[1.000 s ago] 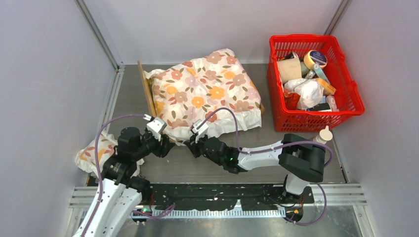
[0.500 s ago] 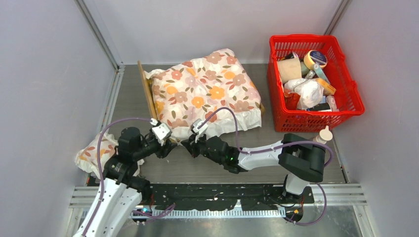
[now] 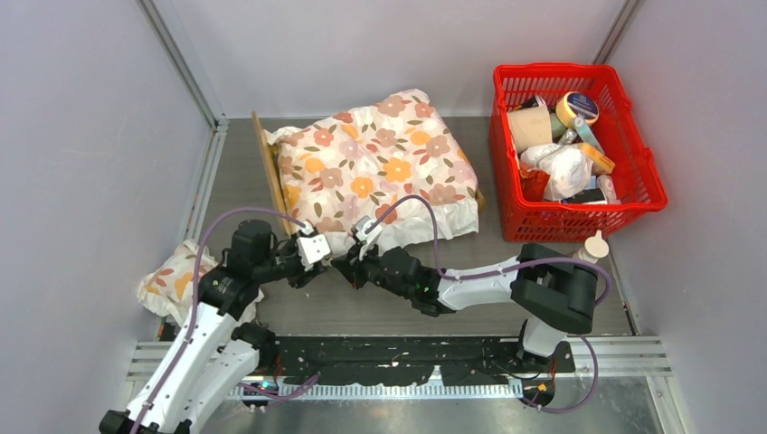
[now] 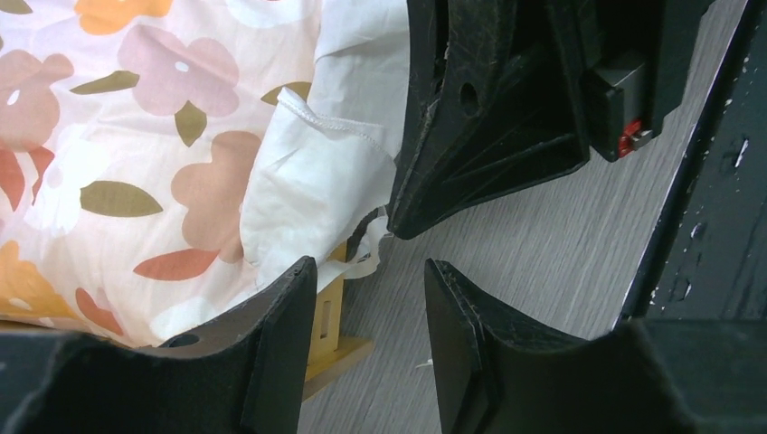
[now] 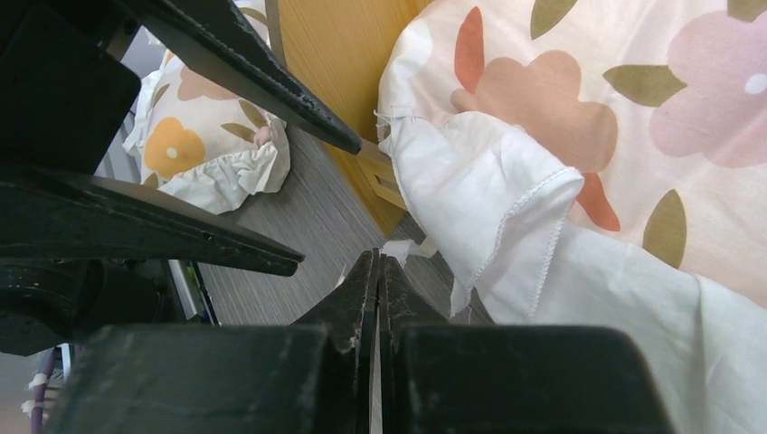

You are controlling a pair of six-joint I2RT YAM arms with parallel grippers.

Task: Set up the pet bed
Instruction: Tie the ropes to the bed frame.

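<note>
Grey table [image 3: 237,172], red basket [image 3: 561,222], perhaps tape [image 3: 577,108].

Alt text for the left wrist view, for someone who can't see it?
The left gripper, open, sits at a wooden corner of the pet bed, overhung by the floral cushion and its white frill. The right gripper, shut, points toward it.

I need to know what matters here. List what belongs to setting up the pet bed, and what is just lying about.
Belongs to the job:
pet bed, its wooden frame showing at the left
large floral cushion lying over it
probably the small floral pillow, near left

Just lying about:
red basket of odds and ends
white bottle beside it
</note>
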